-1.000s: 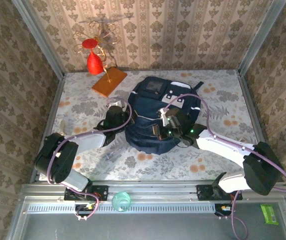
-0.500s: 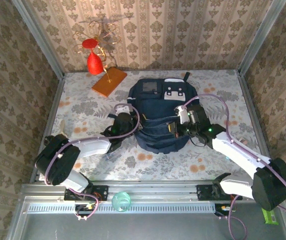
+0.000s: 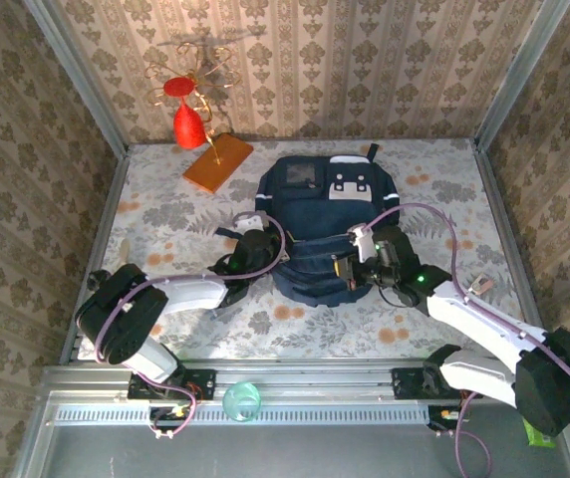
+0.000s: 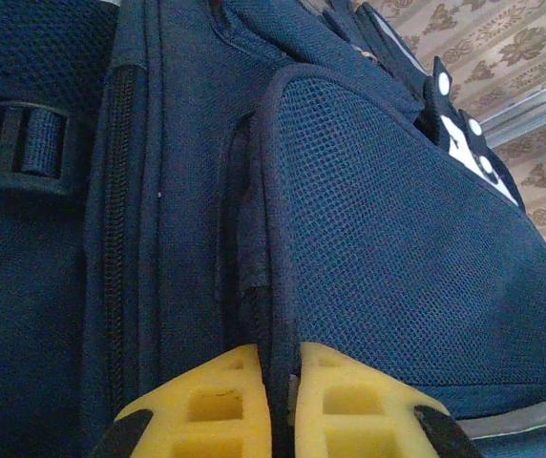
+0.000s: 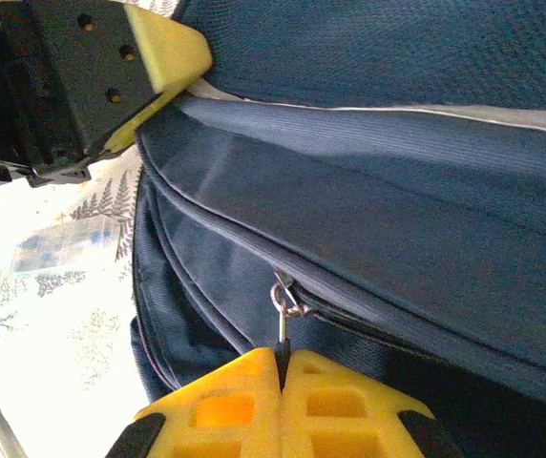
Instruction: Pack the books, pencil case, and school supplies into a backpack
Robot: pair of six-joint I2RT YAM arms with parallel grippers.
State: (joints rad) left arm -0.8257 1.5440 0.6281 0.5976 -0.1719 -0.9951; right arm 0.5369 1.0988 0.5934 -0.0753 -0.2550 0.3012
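The navy backpack (image 3: 317,224) lies in the middle of the table, its grey-white patch toward the back. My left gripper (image 3: 262,247) is at its left flank, shut on a fabric edge of the mesh side pocket (image 4: 407,258); the yellow fingertips (image 4: 218,396) pinch that seam. My right gripper (image 3: 351,265) is at the near right of the backpack, shut on the metal zipper pull (image 5: 283,320) of a front pocket. The left gripper's finger (image 5: 163,48) shows at the top of the right wrist view. Books, pencil case and school supplies are out of view.
An orange flat slab (image 3: 217,162) and a red ornament on a gold wire stand (image 3: 187,110) sit at the back left. Metal posts and patterned walls close the table in. A small pale piece (image 3: 480,284) lies by the right arm.
The backpack has turned square to the back wall. My left gripper has moved right against its flank, and my right gripper has dropped toward the near edge along the front pocket.
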